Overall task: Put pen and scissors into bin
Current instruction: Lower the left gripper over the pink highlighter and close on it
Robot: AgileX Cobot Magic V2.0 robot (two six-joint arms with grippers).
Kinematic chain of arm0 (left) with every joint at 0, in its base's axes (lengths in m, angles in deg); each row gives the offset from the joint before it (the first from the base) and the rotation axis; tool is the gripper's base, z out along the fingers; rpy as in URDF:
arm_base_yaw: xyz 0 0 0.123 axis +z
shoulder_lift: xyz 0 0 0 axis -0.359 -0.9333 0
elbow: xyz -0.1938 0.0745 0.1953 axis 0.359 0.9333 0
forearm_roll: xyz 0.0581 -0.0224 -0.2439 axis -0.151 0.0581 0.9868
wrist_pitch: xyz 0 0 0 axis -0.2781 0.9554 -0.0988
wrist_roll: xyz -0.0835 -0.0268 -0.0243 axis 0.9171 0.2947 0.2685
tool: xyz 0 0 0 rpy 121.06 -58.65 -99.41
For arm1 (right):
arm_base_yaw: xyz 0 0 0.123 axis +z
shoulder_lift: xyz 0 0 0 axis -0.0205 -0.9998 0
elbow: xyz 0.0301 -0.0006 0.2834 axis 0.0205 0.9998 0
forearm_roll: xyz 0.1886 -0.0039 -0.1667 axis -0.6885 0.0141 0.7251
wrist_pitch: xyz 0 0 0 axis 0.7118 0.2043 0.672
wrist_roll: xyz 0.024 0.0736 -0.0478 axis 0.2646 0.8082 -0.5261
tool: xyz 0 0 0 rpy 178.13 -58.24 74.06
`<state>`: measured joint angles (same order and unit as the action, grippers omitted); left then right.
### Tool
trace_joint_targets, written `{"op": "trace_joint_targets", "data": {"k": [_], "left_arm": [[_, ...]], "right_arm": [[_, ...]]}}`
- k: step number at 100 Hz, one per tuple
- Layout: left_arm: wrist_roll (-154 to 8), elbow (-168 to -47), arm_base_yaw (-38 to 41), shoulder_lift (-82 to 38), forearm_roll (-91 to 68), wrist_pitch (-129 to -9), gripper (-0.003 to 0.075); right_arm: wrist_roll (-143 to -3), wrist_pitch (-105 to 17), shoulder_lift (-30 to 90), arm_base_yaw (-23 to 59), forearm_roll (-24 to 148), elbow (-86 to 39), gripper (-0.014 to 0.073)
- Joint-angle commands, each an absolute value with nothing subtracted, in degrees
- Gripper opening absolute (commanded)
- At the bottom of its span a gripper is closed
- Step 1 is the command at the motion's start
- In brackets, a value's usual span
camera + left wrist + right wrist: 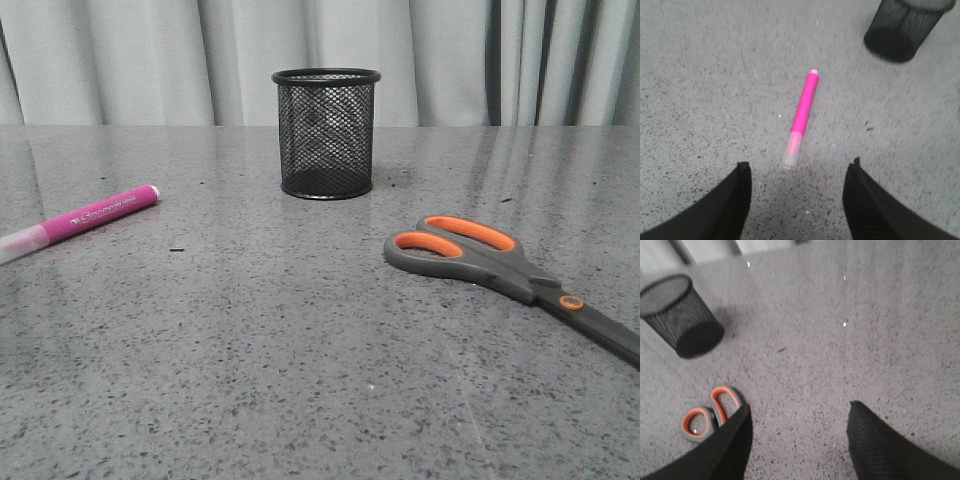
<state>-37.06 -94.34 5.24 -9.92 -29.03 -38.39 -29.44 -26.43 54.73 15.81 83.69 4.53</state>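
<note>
My left gripper (797, 172) hangs with its 2 fingers (737, 192) spread wide, pinching nothing. The pen (802, 116) lies flat on the speckled table (705, 85) just ahead of the gap, whitish cap nearest me. My right gripper (800, 412) is spread too and holds nothing; the scissors (710, 412) lie beside and partly behind one finger (732, 440), orange loops showing. The bin (326, 133) stands upright, well beyond both sets of fingers.

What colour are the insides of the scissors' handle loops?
Orange, set in dark grey handles of the scissors; clearest in the front view.
</note>
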Motion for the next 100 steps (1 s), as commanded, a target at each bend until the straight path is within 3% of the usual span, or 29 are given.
{"op": "trace_joint_targets", "data": {"k": [1, 21, 36, 49, 100], "left_arm": [[-39.4, -100.9, 5.3, -14.9, -29.0, -35.7, 0.0386], [-40.9, -113.3, 3.2, -28.6, -27.9, -27.6, 0.0383], [-40.9, -121.5, 1.1, -38.0, -27.9, -23.2, 0.0323], [-39.6, -126.3, 0.5, -44.9, -27.7, -22.7, 0.0316], [-39.2, -128.2, 0.5, -57.8, -27.9, -25.3, 0.0316]], "right_arm": [[-30.9, -28.1, 52.7, 16.7, 84.3, 1.8, 0.0385], [-30.9, -27.8, 51.9, 17.8, 82.3, 1.6, 0.0385], [-30.9, -26.3, 51.9, 17.9, 81.8, 1.6, 0.0385], [-30.9, -23.1, 51.9, 17.9, 81.8, 1.6, 0.0385], [-30.9, -18.6, 52.1, 17.9, 81.8, 1.6, 0.0385]]}}
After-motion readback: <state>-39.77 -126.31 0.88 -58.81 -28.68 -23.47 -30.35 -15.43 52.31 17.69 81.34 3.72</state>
